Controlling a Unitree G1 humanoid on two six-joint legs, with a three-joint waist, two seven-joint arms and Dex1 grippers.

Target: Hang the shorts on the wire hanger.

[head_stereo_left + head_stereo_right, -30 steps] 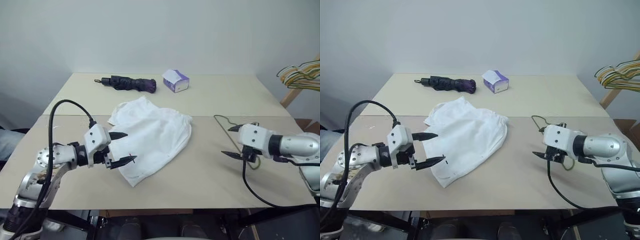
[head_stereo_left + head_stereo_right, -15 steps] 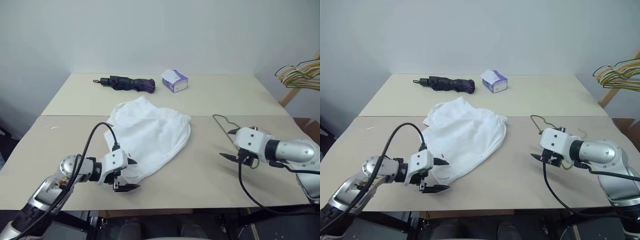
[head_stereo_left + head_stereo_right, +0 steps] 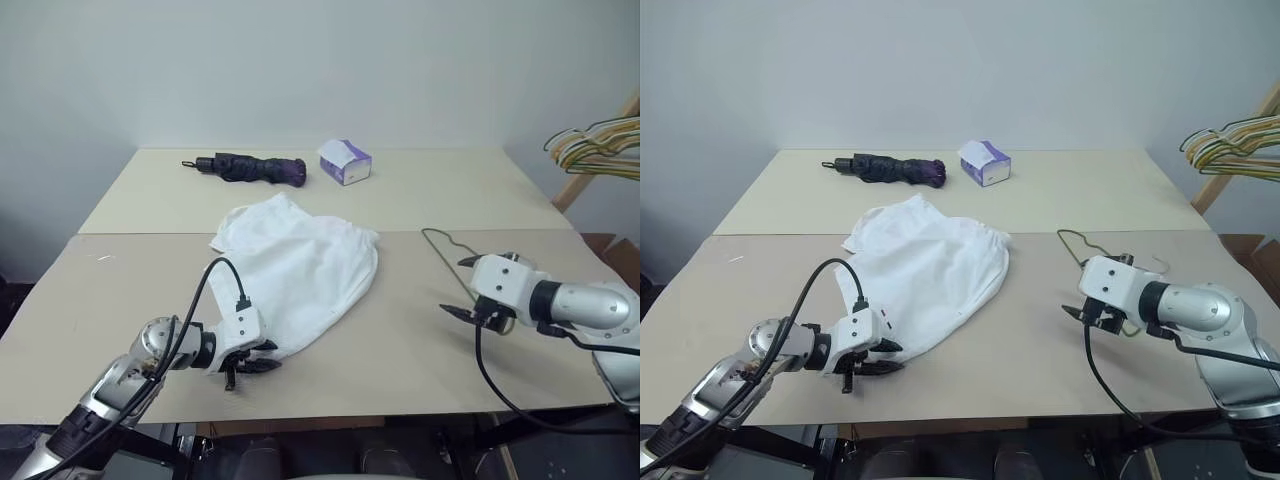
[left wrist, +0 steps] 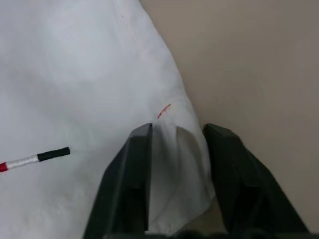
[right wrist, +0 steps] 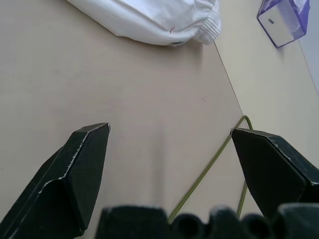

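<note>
The left gripper (image 4: 174, 164) sits low on the tabletop (image 3: 400, 340), its two black fingers pinching the near corner of the white shorts (image 3: 300, 270), which spread away from it. The right gripper (image 5: 174, 164) is spread wide just above the wire hanger (image 5: 209, 167). Farther beyond both lie a folded umbrella (image 3: 250, 167) and a tissue box (image 3: 345, 162).

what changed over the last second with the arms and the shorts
The left gripper dropped from above the shorts to their near corner, and its jaws narrowed from wide open around the cloth. The right gripper stayed open over the wire hanger. The shorts, umbrella and tissue box kept their places.
</note>
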